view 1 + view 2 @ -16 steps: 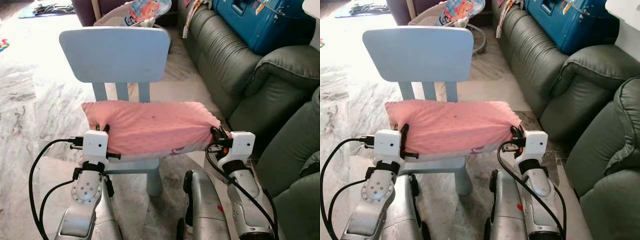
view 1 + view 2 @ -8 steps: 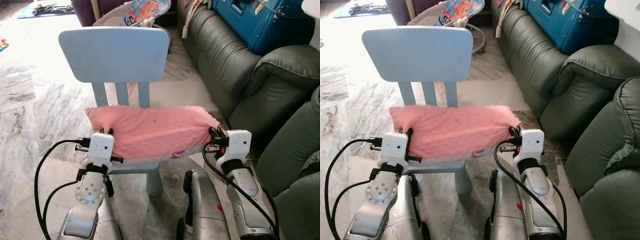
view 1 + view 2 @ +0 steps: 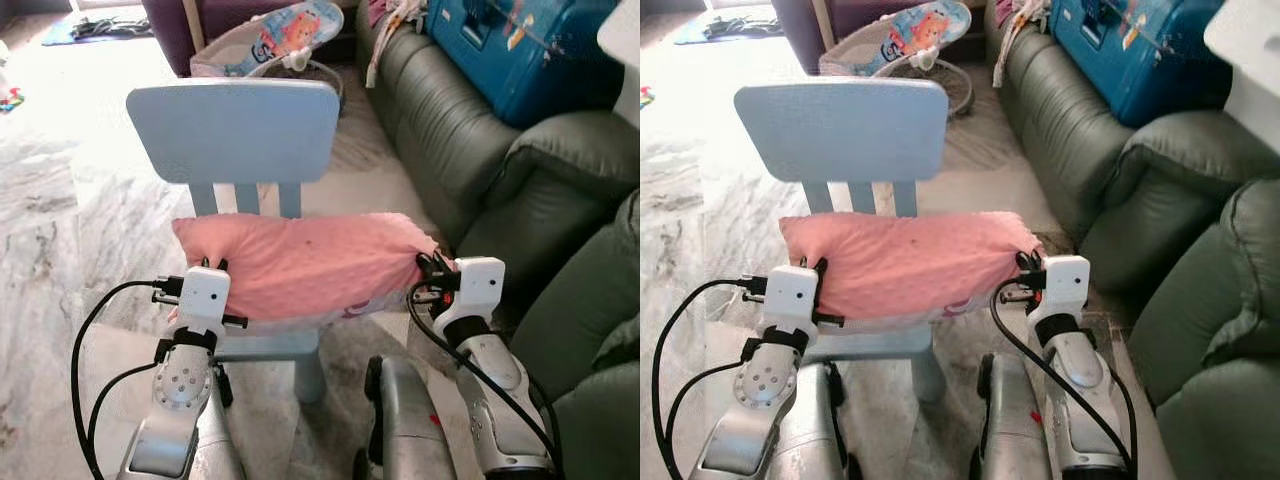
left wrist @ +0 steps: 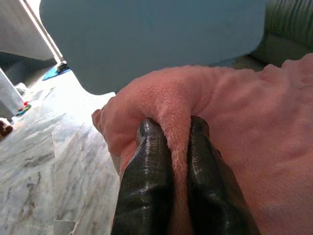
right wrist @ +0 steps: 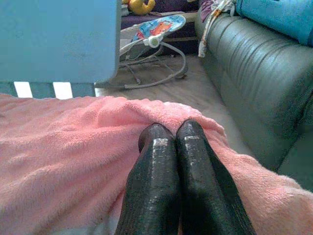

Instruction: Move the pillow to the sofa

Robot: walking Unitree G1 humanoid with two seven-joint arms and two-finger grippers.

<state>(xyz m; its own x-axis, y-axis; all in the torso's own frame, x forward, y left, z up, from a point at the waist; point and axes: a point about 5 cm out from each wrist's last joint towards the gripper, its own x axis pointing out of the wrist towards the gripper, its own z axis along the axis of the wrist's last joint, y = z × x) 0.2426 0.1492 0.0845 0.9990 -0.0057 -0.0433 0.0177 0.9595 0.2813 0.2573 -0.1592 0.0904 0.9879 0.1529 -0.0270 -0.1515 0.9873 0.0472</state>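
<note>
I see the pink pillow held between both arms, stretched across the light blue chair just in front of its backrest. From the head views I cannot tell whether its underside rests on the chair seat or hangs just above it.

The left gripper has its jaws pinching a fold at the pillow's left end. The left wrist view shows this plainly: a ridge of pink fabric is squeezed between the two black fingers. The head views show the white wrist housing and the black fingertips against that end.

The right gripper sits at the pillow's right end. In the right wrist view its fingers lie pressed together with their tips sunk into the fabric; a thin bit of cloth appears to be caught between them.

The dark green sofa stands to the right of the chair, close beside the pillow's right end. A blue case lies on its far seat. On the marble floor beyond the chair stands a baby bouncer, which the right wrist view also shows past the chair back.
</note>
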